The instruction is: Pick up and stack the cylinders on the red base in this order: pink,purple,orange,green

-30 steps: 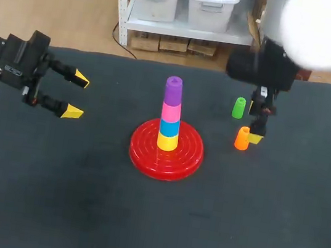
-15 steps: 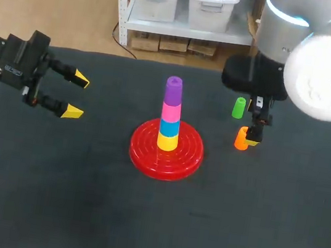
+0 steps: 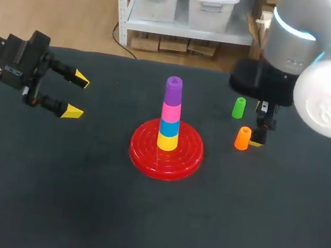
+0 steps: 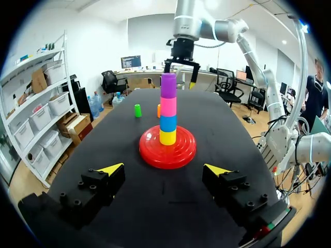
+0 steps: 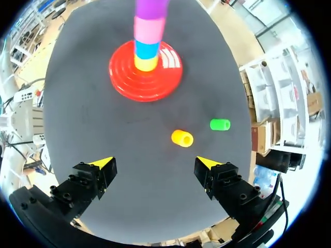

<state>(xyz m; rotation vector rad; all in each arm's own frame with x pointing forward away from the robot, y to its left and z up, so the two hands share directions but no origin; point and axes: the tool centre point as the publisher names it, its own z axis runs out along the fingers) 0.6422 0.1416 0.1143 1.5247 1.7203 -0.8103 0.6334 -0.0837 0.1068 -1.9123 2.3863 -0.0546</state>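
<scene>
Right hand (image 5: pixel 154 163) spread near two loose cylinders (image 5: pixel 182 138).

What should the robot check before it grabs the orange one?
1. Right gripper open: ok, fingers wide apart.
2. Orange cylinder upright and free: ok.
3. Orange cylinder between the fingers: not ok, it sits ahead of them.
4. Green cylinder out of the way: ok, apart from the orange one.
5. Purple cylinder on top of the stack, ready for orange: ok.
6. Left gripper clear of the stack: ok, open and off to the side.
</scene>
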